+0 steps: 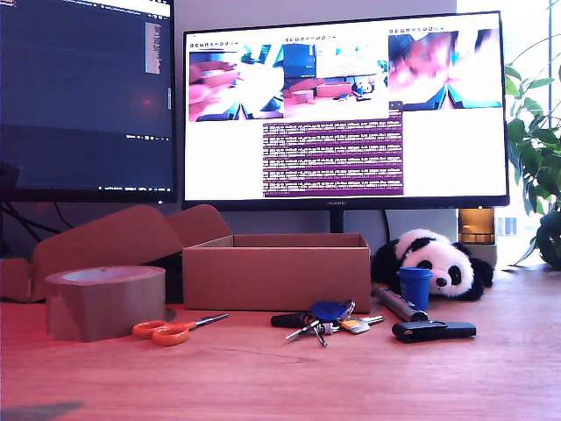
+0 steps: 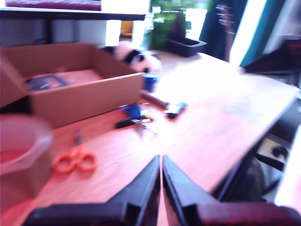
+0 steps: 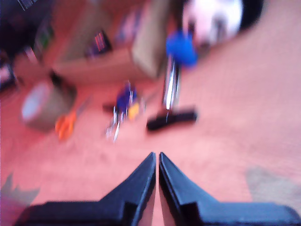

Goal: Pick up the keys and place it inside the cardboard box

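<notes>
Nearest to us, my first gripper (image 2: pixel 161 162) and my second gripper (image 3: pixel 156 160) both hung above the bare wooden table (image 1: pixel 263 377) with their jaws pressed together and nothing between them, well apart from anything. Farther on, the keys (image 1: pixel 324 322) lay flat on the table just in front of the cardboard box (image 1: pixel 276 272), between the orange-handled scissors (image 1: pixel 171 330) and the black gadget (image 1: pixel 434 330). We judged the main risk there: the bunch was low and splayed, so jaws not opened wide first could skid over it, pinch only one key, or catch the gadget. Beyond, the box stood open-topped, and we thought a dangling bunch carried too low might snag its front wall. The second wrist view was blurred.
</notes>
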Controlling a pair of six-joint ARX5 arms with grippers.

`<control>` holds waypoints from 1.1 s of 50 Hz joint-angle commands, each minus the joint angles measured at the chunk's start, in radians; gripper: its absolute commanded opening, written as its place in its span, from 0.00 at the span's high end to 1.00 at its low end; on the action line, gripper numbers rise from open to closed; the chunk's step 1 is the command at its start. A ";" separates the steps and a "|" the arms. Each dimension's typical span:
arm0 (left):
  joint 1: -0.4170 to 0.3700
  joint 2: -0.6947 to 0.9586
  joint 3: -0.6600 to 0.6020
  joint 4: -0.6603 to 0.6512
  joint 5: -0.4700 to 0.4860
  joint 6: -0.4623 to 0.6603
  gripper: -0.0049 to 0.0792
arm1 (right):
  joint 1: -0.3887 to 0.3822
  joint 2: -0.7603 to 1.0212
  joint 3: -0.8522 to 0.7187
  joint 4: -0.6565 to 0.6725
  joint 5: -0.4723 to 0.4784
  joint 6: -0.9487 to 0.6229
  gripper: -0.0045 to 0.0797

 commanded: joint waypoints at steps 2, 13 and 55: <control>-0.014 0.005 -0.018 0.008 -0.010 0.006 0.97 | 0.025 0.109 0.084 -0.005 0.001 0.003 0.96; -0.019 0.005 -0.018 0.008 -0.034 0.013 0.97 | 0.062 0.416 0.282 -0.028 0.000 -0.002 0.96; -0.019 0.005 -0.018 -0.002 -0.043 0.017 0.97 | 0.192 1.062 0.833 -0.228 -0.051 0.015 0.63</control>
